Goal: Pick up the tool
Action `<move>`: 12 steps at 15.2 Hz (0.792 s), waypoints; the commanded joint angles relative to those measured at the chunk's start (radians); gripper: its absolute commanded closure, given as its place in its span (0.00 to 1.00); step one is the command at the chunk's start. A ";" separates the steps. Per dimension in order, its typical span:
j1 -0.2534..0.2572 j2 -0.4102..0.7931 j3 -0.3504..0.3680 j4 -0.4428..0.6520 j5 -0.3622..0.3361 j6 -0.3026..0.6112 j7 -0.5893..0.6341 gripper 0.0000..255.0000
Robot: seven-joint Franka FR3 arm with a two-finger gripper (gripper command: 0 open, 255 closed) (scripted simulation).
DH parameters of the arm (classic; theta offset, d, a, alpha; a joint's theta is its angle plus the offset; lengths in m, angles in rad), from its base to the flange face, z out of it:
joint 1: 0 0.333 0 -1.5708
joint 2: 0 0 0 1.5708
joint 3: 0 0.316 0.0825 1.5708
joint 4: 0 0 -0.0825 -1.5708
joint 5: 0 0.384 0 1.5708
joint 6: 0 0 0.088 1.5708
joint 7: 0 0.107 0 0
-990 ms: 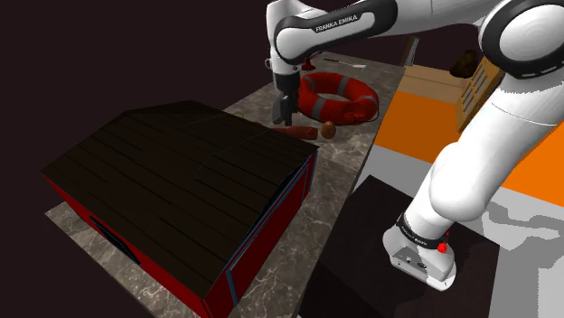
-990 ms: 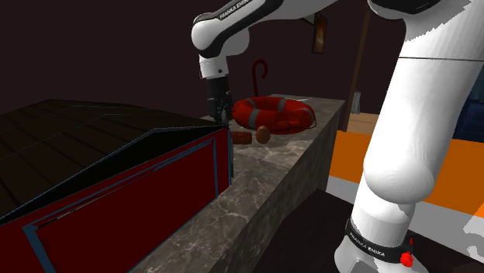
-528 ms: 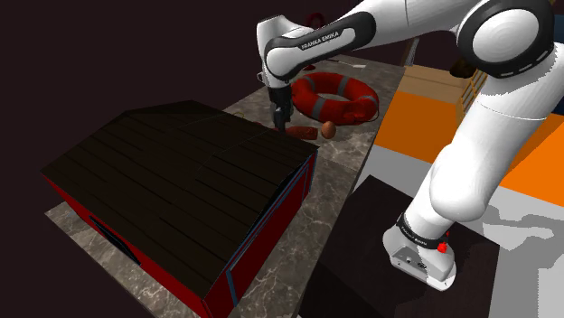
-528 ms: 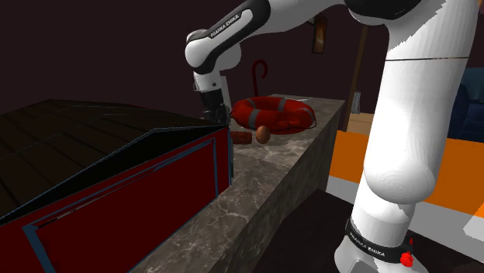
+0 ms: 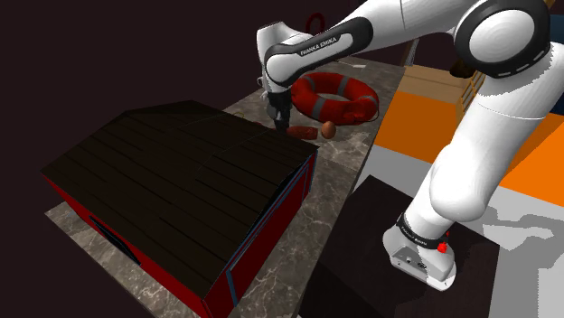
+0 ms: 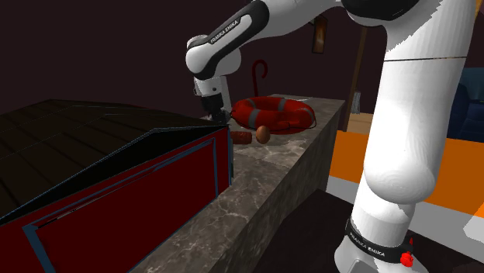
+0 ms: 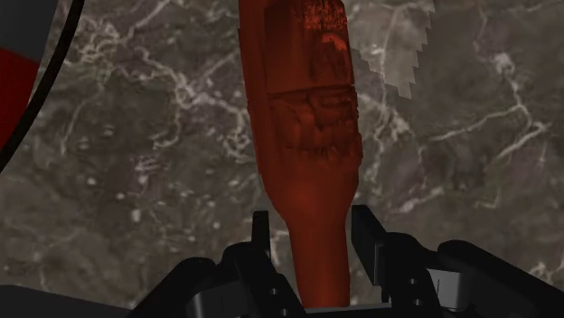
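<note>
Tool [image 7: 307,135] — one, on marble counter [image 7: 136,181] | two fingers [image 7: 366,239] apart — straddling it, not touching

Shoulder high behind stand [image 5: 361,257], second low along counter [image 6: 267,167], wrist close

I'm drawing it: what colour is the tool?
The tool is dark reddish-brown, clearest in the wrist view.

Dark marble bench [image 5: 342,170] carries red shed [image 5: 181,181] with black roof, red lifebuoy [image 5: 339,90], reddish-brown tool [image 5: 305,133] lying between them.
</note>
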 commanded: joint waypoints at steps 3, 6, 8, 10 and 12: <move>0.000 0.001 0.000 0.000 0.000 0.000 0.000 1.00; 0.001 -0.004 0.001 0.008 0.001 -0.014 0.000 1.00; 0.001 -0.013 0.001 0.025 0.002 -0.039 -0.002 1.00; 0.001 -0.021 0.001 0.043 0.002 -0.065 -0.003 1.00; 0.001 -0.027 0.001 0.062 0.003 -0.091 -0.005 1.00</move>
